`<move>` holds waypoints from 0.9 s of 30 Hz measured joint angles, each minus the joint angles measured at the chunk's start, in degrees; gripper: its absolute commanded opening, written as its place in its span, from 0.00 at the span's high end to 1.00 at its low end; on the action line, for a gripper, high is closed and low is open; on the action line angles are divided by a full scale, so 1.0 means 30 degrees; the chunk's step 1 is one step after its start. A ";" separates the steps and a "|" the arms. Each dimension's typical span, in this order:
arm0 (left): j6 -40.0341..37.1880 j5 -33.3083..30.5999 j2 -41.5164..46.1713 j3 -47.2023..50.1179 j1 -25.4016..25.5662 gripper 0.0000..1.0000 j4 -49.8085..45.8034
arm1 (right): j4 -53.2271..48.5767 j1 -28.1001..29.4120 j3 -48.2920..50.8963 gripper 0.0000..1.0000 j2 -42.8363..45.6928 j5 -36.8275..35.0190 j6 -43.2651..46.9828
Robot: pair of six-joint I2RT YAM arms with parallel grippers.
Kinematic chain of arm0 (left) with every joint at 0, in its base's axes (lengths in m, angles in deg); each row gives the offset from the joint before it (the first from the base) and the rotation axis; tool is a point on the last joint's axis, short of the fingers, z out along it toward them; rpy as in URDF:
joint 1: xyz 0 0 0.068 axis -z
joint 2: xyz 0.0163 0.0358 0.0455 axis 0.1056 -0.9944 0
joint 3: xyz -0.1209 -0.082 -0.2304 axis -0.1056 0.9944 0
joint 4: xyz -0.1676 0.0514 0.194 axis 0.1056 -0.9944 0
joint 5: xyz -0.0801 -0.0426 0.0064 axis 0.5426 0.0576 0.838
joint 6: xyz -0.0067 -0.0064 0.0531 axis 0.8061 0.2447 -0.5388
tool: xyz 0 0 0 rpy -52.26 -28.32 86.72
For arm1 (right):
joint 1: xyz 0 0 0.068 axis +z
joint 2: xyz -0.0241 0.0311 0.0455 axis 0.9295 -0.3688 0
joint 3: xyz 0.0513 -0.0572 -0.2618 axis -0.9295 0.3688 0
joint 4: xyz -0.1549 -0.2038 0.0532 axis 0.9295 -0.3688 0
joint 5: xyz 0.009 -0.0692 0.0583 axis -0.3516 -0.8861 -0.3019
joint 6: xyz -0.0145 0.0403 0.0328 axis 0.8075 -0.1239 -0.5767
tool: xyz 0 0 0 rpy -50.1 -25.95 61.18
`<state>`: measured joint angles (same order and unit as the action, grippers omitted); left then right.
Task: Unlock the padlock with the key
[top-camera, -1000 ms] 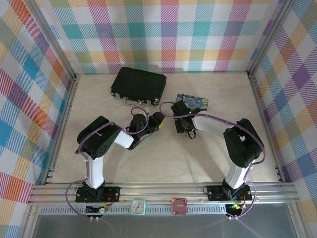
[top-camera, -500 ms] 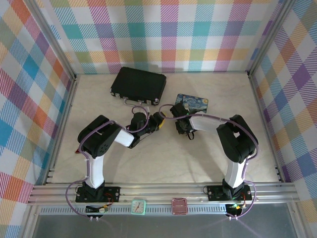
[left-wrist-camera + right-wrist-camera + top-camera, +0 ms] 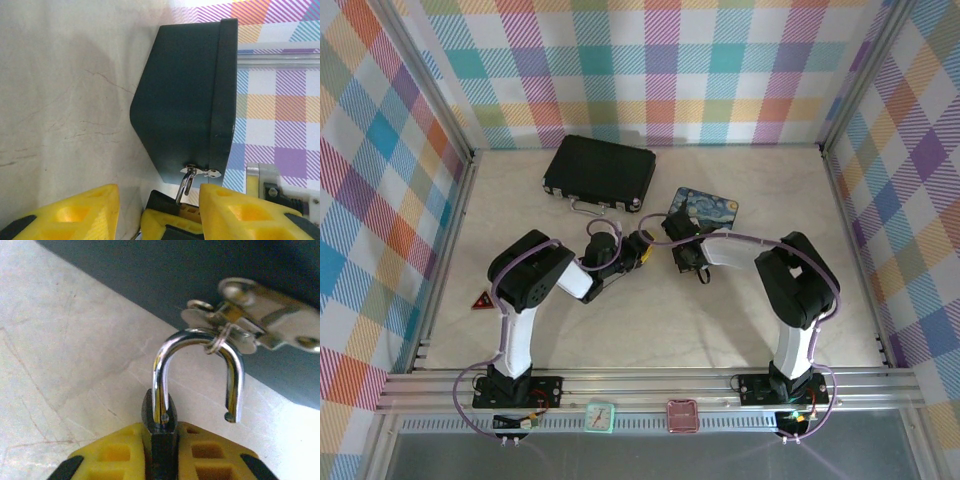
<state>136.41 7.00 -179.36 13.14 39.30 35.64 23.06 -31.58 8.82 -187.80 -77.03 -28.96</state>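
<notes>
Padlock sprung: my right gripper (image 3: 162, 452) clamps the padlock (image 3: 159, 412) body at six o'clock in its wrist view. The shackle (image 3: 195, 335) stands open, its free leg toward four o'clock, its loop hooked through the starry-lidded box (image 3: 150, 270) latch (image 3: 260, 315) at one o'clock. My left gripper (image 3: 155, 192) waits half-wide, gripping nothing. Unlocking looks done; next comes a careful unhooking.
</notes>
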 measured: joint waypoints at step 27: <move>-0.2900 0.1545 -0.0240 -0.4597 -0.1661 0.57 -0.4197 | 0.1530 -0.2120 -0.0379 1.00 0.0583 0.6965 1.3012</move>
<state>127.71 11.63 -180.09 -0.65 34.31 23.05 27.65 -37.94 7.69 -186.06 -56.13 10.07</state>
